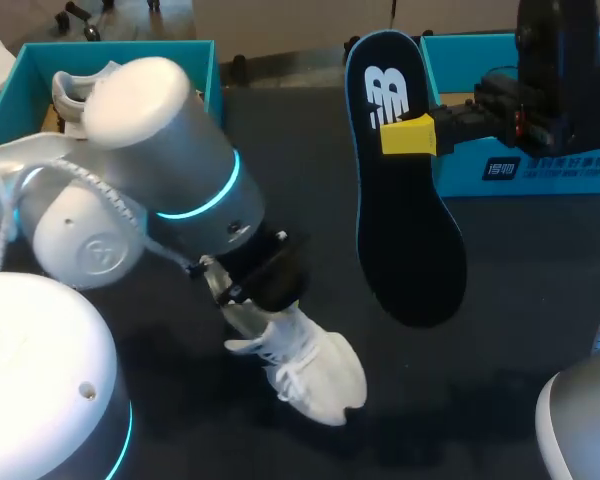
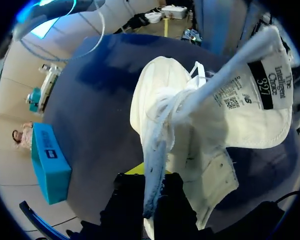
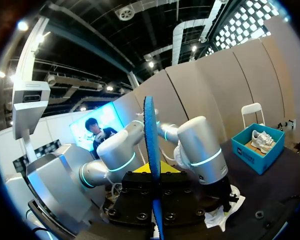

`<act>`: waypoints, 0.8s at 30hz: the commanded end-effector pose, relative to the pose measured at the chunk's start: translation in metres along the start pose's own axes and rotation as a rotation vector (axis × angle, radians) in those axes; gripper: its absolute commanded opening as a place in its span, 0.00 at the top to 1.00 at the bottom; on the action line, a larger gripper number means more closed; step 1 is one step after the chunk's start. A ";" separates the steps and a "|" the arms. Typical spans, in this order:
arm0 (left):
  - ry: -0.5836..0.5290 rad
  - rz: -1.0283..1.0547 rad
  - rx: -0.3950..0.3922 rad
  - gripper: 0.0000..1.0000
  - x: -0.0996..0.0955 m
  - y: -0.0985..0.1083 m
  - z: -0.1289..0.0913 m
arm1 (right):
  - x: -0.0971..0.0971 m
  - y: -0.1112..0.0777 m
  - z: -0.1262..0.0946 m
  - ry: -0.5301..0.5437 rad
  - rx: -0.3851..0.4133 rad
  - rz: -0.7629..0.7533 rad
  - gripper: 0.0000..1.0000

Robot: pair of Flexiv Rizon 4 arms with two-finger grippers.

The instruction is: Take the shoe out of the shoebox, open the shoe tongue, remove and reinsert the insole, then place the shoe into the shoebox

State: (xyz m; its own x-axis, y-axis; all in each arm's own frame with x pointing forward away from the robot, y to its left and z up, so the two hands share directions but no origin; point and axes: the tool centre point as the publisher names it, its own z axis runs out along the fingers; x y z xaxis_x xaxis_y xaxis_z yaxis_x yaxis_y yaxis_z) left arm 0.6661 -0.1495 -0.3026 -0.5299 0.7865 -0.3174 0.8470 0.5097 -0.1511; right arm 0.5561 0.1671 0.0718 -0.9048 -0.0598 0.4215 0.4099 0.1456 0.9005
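At the ten o'clock corner of the table (image 1: 520, 330) sits the left shoebox (image 1: 205, 60), teal, with a second shoe (image 1: 75, 90), white, inside it. Down toward five o'clock from that box, my left arm slants to the left hand (image 1: 252, 292), whose dark fingers are pinched together on a pale edge of the shoe (image 1: 310, 375). The white shoe stretches away from the hand toward its five o'clock, near the table's middle front; I cannot tell whether it rests on the table. From the left wrist, its tongue (image 2: 255, 100) stands pulled wide open just ahead of the hand. At one o'clock from the shoe, the dark, blue-rimmed insole (image 1: 410, 230) hangs upright, clear of the shoe, its upper part clamped between the fingers of the right hand (image 1: 410, 135). Behind that hand, at the table's two o'clock, stands the right shoebox (image 1: 540, 170).
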 end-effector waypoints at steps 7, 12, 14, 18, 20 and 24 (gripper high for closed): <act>0.000 0.065 0.015 1.00 0.013 0.000 -0.009 | -0.003 0.003 0.004 0.003 0.005 0.001 1.00; 0.049 0.360 0.046 1.00 0.023 -0.008 -0.002 | -0.003 0.003 0.004 0.003 0.005 0.001 1.00; 0.064 0.387 0.036 1.00 0.025 -0.011 0.002 | -0.003 0.003 0.004 0.003 0.005 0.001 1.00; 0.084 0.479 0.047 1.00 0.023 -0.016 0.003 | -0.003 0.003 0.004 0.003 0.005 0.001 1.00; 0.094 0.523 0.038 1.00 0.022 -0.018 0.004 | -0.003 0.003 0.004 0.003 0.005 0.001 1.00; 0.075 0.576 0.002 1.00 0.019 -0.023 0.007 | -0.003 0.003 0.004 0.003 0.005 0.001 1.00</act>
State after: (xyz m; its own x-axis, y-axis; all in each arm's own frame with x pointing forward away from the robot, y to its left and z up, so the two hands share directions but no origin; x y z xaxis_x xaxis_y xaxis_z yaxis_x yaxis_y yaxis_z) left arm 0.6387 -0.1413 -0.3129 -0.0121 0.9565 -0.2916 0.9999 0.0120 -0.0023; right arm 0.5561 0.1671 0.0718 -0.9049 -0.0598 0.4215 0.4099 0.1455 0.9005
